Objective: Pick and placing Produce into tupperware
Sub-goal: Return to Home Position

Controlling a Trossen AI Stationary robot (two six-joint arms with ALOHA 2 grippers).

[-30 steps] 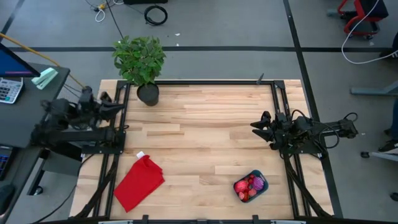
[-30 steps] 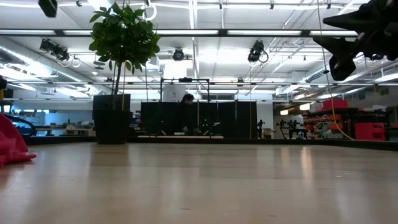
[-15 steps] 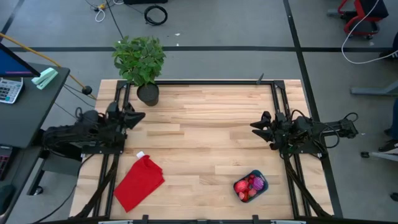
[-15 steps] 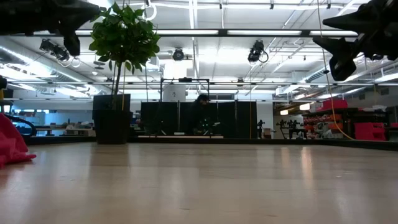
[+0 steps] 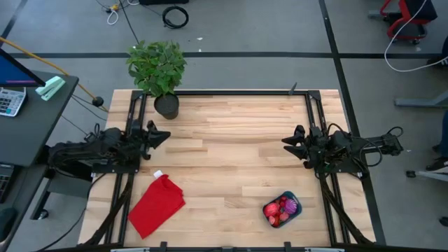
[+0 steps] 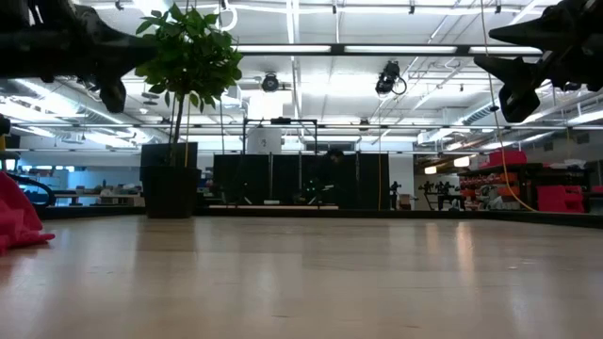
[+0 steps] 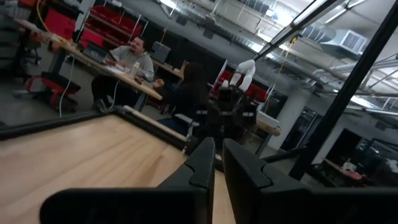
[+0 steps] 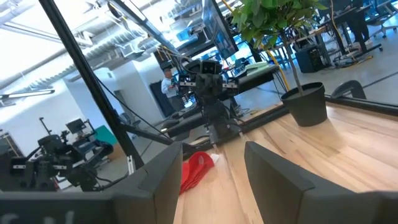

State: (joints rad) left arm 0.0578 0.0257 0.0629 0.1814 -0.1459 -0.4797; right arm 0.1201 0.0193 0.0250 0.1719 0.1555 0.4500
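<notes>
The teal-blue tupperware (image 5: pixel 283 208) sits on the table near its near right corner, and several small red and pink produce pieces plus one purple one (image 5: pixel 278 208) lie inside it. My left gripper (image 5: pixel 163 135) hovers over the table's left side, between the plant pot and the red cloth, with its fingers close together (image 7: pixel 218 163) and holding nothing. My right gripper (image 5: pixel 288 143) hangs above the table's right side, beyond the tupperware's far side, open and empty (image 8: pixel 213 163). The low view shows both grippers high above the tabletop: left (image 6: pixel 115 73), right (image 6: pixel 509 77).
A green potted plant (image 5: pixel 159 70) stands at the far left corner. A flat red cloth (image 5: pixel 157 204) lies near the near left corner, its edge visible (image 6: pixel 19 221). Black frame rails (image 5: pixel 320 119) run along both sides. Bare wood fills the middle (image 5: pixel 224 154). People sit beyond the table (image 7: pixel 134 59).
My left arm has come down and moved a little toward the right, bringing its gripper farther over the tabletop and into the low view's upper left. The right arm has kept still. A person in the background has walked to the right.
</notes>
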